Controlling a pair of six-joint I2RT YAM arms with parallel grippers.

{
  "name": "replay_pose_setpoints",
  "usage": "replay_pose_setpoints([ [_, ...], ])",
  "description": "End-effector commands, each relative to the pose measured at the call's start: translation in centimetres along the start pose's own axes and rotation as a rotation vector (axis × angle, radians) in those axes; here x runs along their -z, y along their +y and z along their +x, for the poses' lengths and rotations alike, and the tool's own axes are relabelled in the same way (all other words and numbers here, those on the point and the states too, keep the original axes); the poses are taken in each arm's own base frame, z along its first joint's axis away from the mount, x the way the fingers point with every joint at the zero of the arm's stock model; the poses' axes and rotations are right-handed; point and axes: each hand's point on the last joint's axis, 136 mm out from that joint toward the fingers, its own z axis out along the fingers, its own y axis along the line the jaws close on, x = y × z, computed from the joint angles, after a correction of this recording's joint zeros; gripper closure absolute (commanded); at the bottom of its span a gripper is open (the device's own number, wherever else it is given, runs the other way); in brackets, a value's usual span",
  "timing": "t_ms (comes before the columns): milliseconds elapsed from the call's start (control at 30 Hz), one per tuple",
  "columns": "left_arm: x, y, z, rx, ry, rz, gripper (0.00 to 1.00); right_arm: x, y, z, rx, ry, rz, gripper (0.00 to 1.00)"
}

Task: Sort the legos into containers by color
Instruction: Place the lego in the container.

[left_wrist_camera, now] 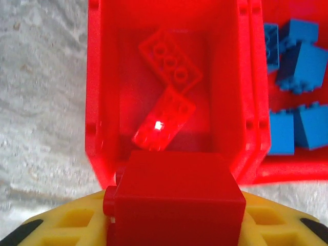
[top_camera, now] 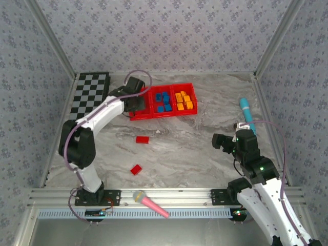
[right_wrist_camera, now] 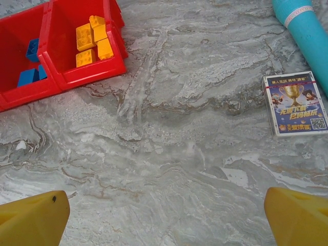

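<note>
My left gripper (top_camera: 138, 106) hangs over the left compartment of the red tray (top_camera: 163, 115), shut on a red lego (left_wrist_camera: 174, 184) between its yellow fingers (left_wrist_camera: 61, 225). Two red legos (left_wrist_camera: 170, 60) (left_wrist_camera: 165, 123) lie in that compartment (left_wrist_camera: 97, 102) below it. Blue legos (top_camera: 164, 101) (left_wrist_camera: 297, 51) fill the middle compartment and orange-yellow ones (top_camera: 184, 100) (right_wrist_camera: 92, 38) the right. Two red legos (top_camera: 142, 139) (top_camera: 136, 169) lie loose on the table. My right gripper (top_camera: 221, 141) (right_wrist_camera: 164, 220) is open over bare marble, away from any lego.
A checkered board (top_camera: 91, 94) lies at the back left. A teal microphone (top_camera: 247, 114) (right_wrist_camera: 302, 31) and a small printed card box (right_wrist_camera: 294, 102) sit at the right. A pink microphone (top_camera: 150, 202) rests on the near rail.
</note>
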Motion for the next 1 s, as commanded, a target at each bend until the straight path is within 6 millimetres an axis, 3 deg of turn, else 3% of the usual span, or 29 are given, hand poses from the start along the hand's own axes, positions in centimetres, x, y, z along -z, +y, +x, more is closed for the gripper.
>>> replay_pose_setpoints([
  [0, -1.8, 0.4, -1.6, -0.022, 0.008, -0.043, 0.75, 0.1, -0.1, 0.2, 0.005, -0.003, 0.002, 0.01],
  [67, -2.9, 0.5, -2.5, -0.030, 0.003, -0.084, 0.75, 0.1, 0.0, 0.1, 0.006, -0.004, 0.001, 0.01],
  [267, -6.6, 0.3, -2.6, -0.036, 0.059, -0.110, 0.71, 0.3, 0.0, 0.1, 0.015, 0.000, 0.004, 0.01],
  [400, -7.3, 0.1, -2.9, -0.035, 0.069, -0.099, 0.58, 0.4, -0.1, 0.1, 0.018, -0.001, 0.012, 0.01],
  [467, -6.8, -0.2, -2.9, -0.042, 0.070, -0.085, 0.37, 0.3, 0.0, 0.3, 0.022, 0.001, 0.009, 0.01],
  [633, -3.3, 0.2, -3.9, -0.025, -0.030, -0.049, 0.10, -0.1, 0.1, 0.5, 0.028, 0.012, 0.011, 0.01],
  [800, 1.1, 0.9, -4.1, -0.027, -0.099, -0.016, 0.04, -0.3, 0.2, 0.6, 0.034, 0.024, 0.015, 0.01],
  [967, 4.5, 1.7, -1.6, -0.030, -0.121, 0.031, 0.03, -0.3, 0.1, 0.6, 0.032, 0.022, 0.017, 0.01],
])
